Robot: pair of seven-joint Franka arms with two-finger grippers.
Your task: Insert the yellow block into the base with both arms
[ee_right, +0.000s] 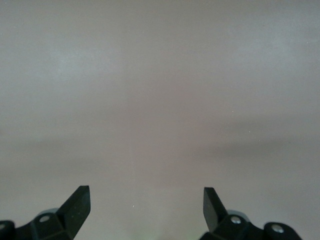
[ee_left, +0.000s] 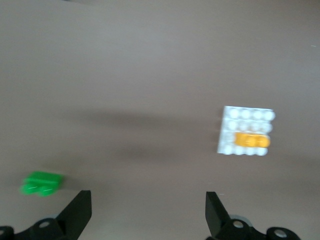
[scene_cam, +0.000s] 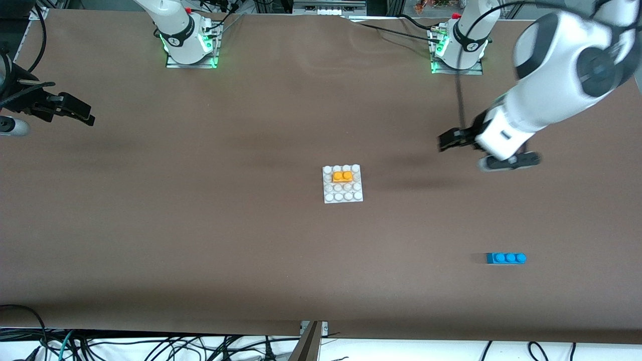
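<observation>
Only the left wrist view shows a green brick.

A wide table fills nearly the whole front view, covered edge to edge in a plain matte brown sheet (no pattern, only faint creases toward the arm bases' edge). Soft, blurred shadows lie across it in bands near the middle. Along the edge nearest the front camera a pale floor shows, strewn with black cables. Green lights glow at the top edge.
</observation>
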